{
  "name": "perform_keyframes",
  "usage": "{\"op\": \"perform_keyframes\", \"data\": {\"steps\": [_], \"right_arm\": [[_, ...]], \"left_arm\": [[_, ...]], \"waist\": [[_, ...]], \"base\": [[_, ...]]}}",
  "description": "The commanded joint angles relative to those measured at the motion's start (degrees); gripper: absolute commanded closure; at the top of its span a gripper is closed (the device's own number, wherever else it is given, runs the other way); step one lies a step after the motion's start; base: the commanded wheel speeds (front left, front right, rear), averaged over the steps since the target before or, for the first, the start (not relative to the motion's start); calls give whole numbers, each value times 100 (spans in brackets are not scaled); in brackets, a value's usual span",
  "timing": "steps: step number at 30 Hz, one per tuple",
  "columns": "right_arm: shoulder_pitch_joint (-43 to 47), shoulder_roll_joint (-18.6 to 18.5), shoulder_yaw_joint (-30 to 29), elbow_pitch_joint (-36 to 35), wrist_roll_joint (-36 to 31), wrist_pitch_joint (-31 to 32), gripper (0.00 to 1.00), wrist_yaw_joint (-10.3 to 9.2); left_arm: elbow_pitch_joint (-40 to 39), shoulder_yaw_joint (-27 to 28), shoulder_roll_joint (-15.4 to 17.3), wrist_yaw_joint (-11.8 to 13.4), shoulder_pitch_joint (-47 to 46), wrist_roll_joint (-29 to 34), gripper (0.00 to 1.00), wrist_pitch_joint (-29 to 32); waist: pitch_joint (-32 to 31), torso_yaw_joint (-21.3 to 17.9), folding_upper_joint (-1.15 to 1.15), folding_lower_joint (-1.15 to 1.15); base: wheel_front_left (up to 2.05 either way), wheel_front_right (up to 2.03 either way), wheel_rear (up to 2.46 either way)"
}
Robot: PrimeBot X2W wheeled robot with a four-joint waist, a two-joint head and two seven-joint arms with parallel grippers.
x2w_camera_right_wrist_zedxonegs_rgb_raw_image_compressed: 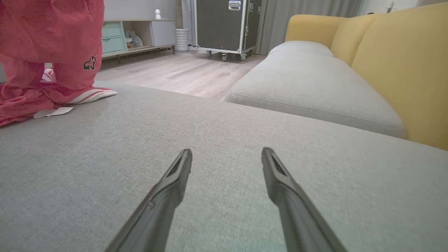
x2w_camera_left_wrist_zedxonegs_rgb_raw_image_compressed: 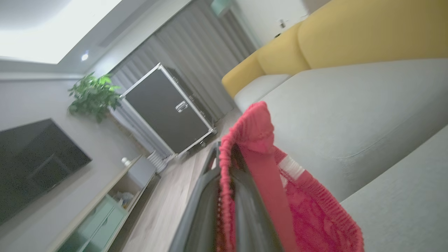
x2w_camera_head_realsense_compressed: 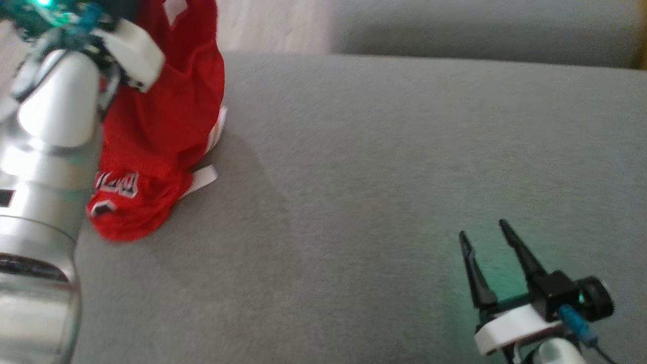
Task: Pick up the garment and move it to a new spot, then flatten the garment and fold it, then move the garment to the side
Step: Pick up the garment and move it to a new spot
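**Mia:** Where is the red garment (x2w_camera_head_realsense_compressed: 162, 126)?

**Sam:** It hangs over the left end of the big grey cushion (x2w_camera_head_realsense_compressed: 379, 151). Its top is up in the air. Its bottom end lies crumpled on the cushion.

**Mia:** What holds it up?

**Sam:** The left gripper (x2w_camera_left_wrist_zedxonegs_rgb_raw_image_compressed: 226, 154). Its two dark fingers are pressed together, with a fold of the red cloth pinched between them.

**Mia:** And the other one?

**Sam:** The right gripper (x2w_camera_head_realsense_compressed: 482, 228) is low over the right front part of the cushion, well apart from the garment. Its fingers are spread wide and nothing is between them.

**Mia:** Is anything else on the cushion?

**Sam:** A small white tag (x2w_camera_head_realsense_compressed: 202, 179) sticks out from the garment and lies flat on the cushion. The garment has white stripes along one edge. It also has a dark number 23 (x2w_camera_right_wrist_zedxonegs_rgb_raw_image_compressed: 90, 63).

**Mia:** What is past the cushion?

**Sam:** A second grey seat (x2w_camera_right_wrist_zedxonegs_rgb_raw_image_compressed: 308, 80) sits just beyond it, with a yellow back (x2w_camera_right_wrist_zedxonegs_rgb_raw_image_compressed: 402, 63). Farther off, a black case (x2w_camera_right_wrist_zedxonegs_rgb_raw_image_compressed: 227, 24) on wheels stands on the wooden floor (x2w_camera_right_wrist_zedxonegs_rgb_raw_image_compressed: 182, 75).
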Motion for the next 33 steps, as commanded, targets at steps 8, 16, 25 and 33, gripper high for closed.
{"op": "perform_keyframes", "data": {"steps": [8,16,25,33], "right_arm": [[-3,140,256,-216,114,-36,0,-4],[-12,171,261,-310,152,-36,0,-4],[-167,175,335,-395,366,-36,0,-4],[49,176,113,-337,399,-36,0,-4]], "left_arm": [[-968,-1070,-62,10,-547,-650,100,-117],[-1669,-2169,86,10,21,-1593,100,-144],[-1749,-2852,189,115,1909,-1977,100,-221],[-2621,-1852,-1,1144,3664,-2271,0,-224]], "waist": [[-990,-1622,0,2],[-681,-2404,0,2],[7,-2799,0,2],[-297,-2417,0,2]], "base": [[0,0,0],[0,0,0],[0,0,0],[0,0,0]]}}
